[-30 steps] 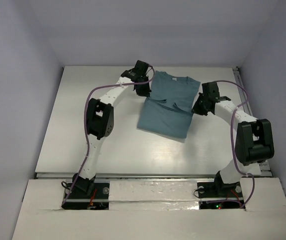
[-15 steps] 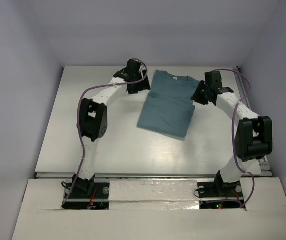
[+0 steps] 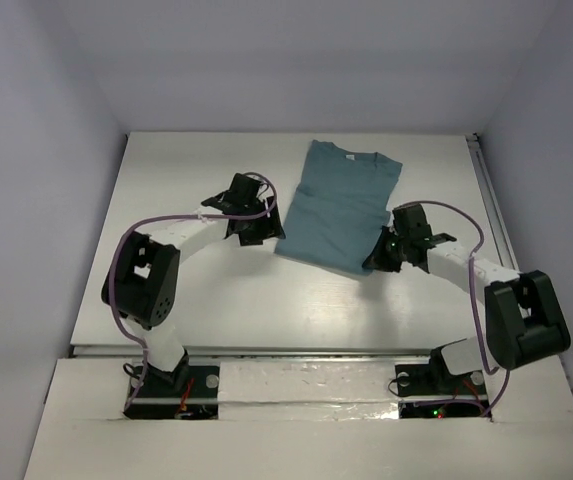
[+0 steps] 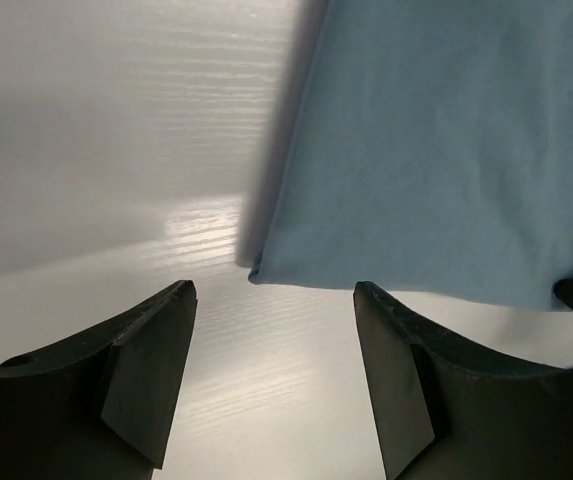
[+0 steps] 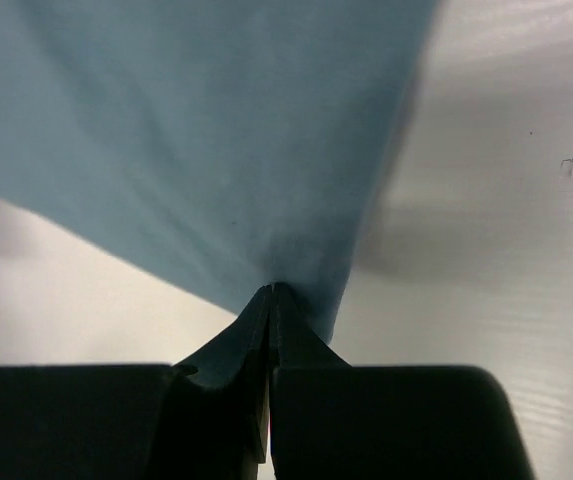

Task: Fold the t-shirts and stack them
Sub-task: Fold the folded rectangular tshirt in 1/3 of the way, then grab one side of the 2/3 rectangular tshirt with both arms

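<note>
Nearest the bases, the right fingers [image 5: 366, 415] are pressed together, empty, over the near right hem corner of the t-shirt [image 3: 338, 205]. The left fingers [image 4: 141, 370] are spread and empty, with the near left corner just ahead of the gap between them, not yet touched. The t-shirt lies flat on the worktop [image 3: 186, 170] with its sleeves folded in and its long axis running away from both arms to the far collar, so carrying the hem toward the collar looks like the next fold.
</note>
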`<state>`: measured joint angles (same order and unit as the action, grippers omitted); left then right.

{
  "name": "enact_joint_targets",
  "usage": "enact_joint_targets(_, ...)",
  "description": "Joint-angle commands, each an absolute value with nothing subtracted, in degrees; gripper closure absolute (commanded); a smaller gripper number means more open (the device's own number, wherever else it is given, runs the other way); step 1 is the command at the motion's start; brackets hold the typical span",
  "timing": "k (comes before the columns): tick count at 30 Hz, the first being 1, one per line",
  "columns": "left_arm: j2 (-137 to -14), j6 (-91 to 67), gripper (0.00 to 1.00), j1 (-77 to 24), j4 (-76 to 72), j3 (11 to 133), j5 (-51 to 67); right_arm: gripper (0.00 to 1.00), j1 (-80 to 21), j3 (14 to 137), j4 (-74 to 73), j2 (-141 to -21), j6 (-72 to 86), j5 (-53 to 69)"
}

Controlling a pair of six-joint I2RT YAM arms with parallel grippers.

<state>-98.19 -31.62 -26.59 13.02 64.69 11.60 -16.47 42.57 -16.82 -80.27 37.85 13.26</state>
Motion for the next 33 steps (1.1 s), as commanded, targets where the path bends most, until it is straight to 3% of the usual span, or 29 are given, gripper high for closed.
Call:
enact_joint_targets(1, -99.7, -30.9, 0.39, -27.1, 11.2, 64.3, 12.1, 1.0, -16.3, 40.1, -10.2, -83.0, 38.9, 12.8)
enact_joint_targets(5, -102.5, -30.4, 0.38, -27.1, 10.9, 63.7, 11.9, 1.0, -16.3, 38.3, -11.3, -84.6, 39.5, 8.5)
enact_joint_targets(9, -102.6, -30.9, 0.37, -27.1, 9.1, 62.1, 14.2, 0.96, -16.3, 38.6, -15.3, -77.3, 39.6, 6.9)
enact_joint_targets(10, -102.7, -31.0, 0.37, -27.1, 8.9, 61.9, 14.6, 0.9, -16.3, 39.5, -16.7, -74.4, 39.3, 6.0)
enact_joint_targets(11, -102.8, -31.0, 0.37, -27.1, 8.5, 61.8, 14.7, 0.73, -16.3, 39.9, -17.9, -73.1, 39.0, 5.7)
enact_joint_targets(13, -103.4, -30.9, 0.38, -27.1, 8.4, 61.8, 15.3, 0.56, -16.3, 39.6, -20.6, -70.6, 38.9, 5.7)
enact_joint_targets(14, -103.8, -30.8, 0.38, -27.1, 8.4, 61.8, 15.5, 0.4, -16.3, 38.9, -21.1, -68.2, 39.3, 6.3)
enact_joint_targets(17, -104.7, -30.7, 0.4, -27.6, 8.4, 62.2, 15.4, 0.25, -16.3, 34.9, -20.0, -66.6, 41.7, 8.9)
enact_joint_targets(26, -105.9, -31.6, 0.62, -28.1, 7.7, 62.2, 15.2, 0.27, -16.3, 23.6, -2.7, -73.7, 51.1, 13.8)
enact_joint_targets(28, -106.0, -31.7, 0.74, -28.7, 7.6, 62.0, 14.8, 0.28, -16.3, 23.0, -0.4, -75.7, 52.2, 13.0)
enact_joint_targets(33, -105.9, -32.2, 0.89, -28.7, 6.9, 60.8, 14.0, 0.46, -16.3, 22.2, 2.2, -77.1, 56.7, 8.5)
